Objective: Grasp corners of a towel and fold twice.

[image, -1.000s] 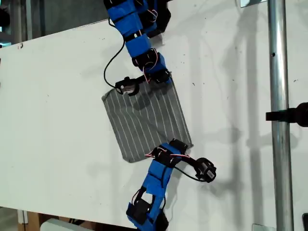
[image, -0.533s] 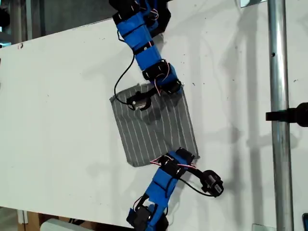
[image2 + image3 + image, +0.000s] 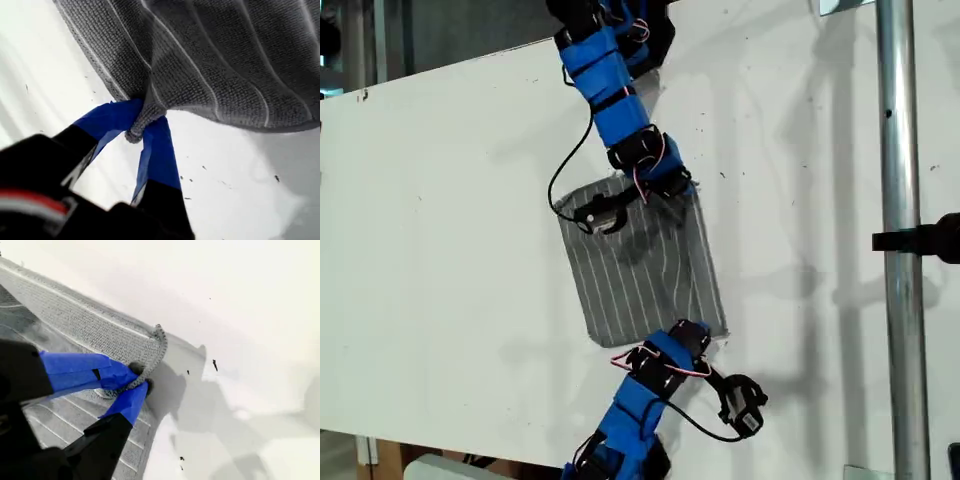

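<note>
Our first gripper is nearly closed, its two blue jaws pinching one corner of the towel. The cloth bunches into a small tuft between the jaws and spreads away from them over the white table.

Our second gripper is likewise nearly closed on a second corner. The hem curls up at this corner, and the towel lies under the jaws.

In the exterior view we count two arms, two grippers and one towel. The towel lies near the middle of the table, grey with thin white stripes, its long edges running up and down the view.

- Our second gripper comes in from the top of the exterior view and holds the upper corner on that view's right.
- Our first gripper comes in from the bottom and holds the lower corner on the same side.
- The other two corners, upper and lower, sit on the exterior view's left and are free of either gripper.

One metal pole stands at the exterior view's right, well apart from the towel
</note>
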